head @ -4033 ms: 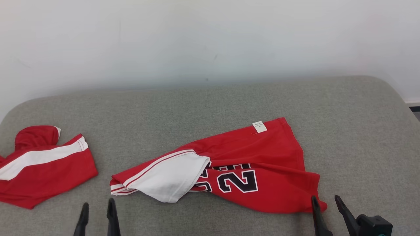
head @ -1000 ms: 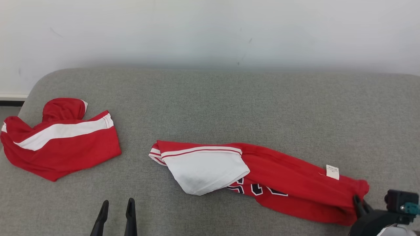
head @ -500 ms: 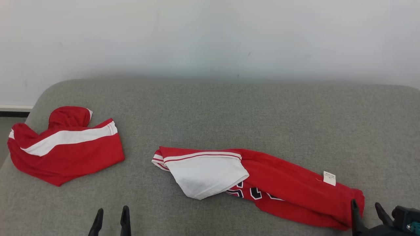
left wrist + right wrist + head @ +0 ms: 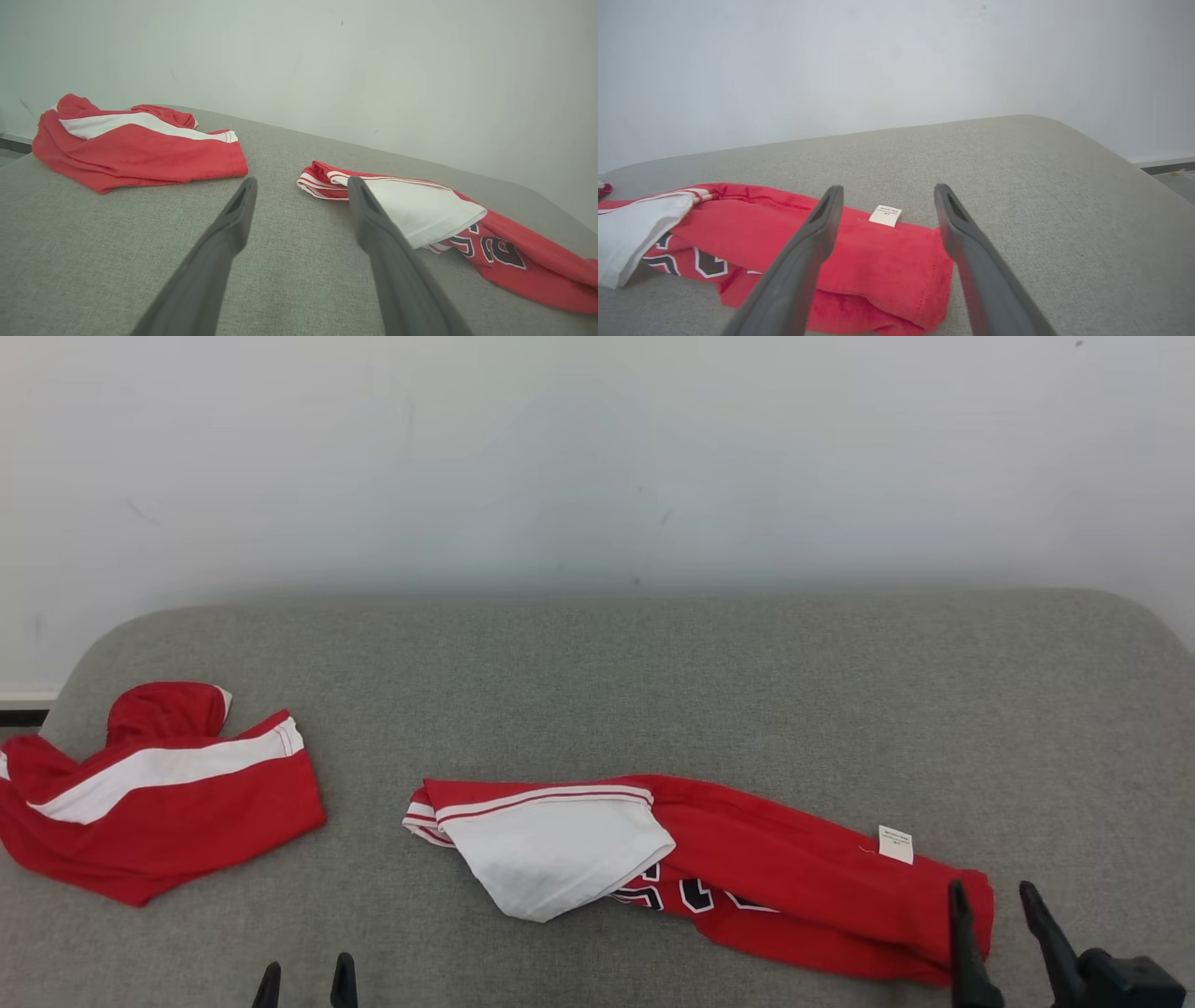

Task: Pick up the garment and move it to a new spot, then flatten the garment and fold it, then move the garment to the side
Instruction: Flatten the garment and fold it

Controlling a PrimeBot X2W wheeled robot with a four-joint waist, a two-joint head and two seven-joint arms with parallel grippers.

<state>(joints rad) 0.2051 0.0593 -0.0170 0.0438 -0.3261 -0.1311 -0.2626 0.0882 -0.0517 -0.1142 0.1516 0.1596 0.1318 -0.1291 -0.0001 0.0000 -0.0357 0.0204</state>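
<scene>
Head view: the red garment (image 4: 747,859), with a white panel and dark numerals, lies bunched lengthwise at lower centre of the grey cushioned surface (image 4: 653,691), a white label (image 4: 894,845) near its right end. Right gripper (image 4: 990,891), lower right: fingers spread, empty, at that end. Left gripper (image 4: 307,969), lower left: fingers spread, empty, apart from the cloth. A second red-and-white garment (image 4: 159,793) lies at far left.
</scene>
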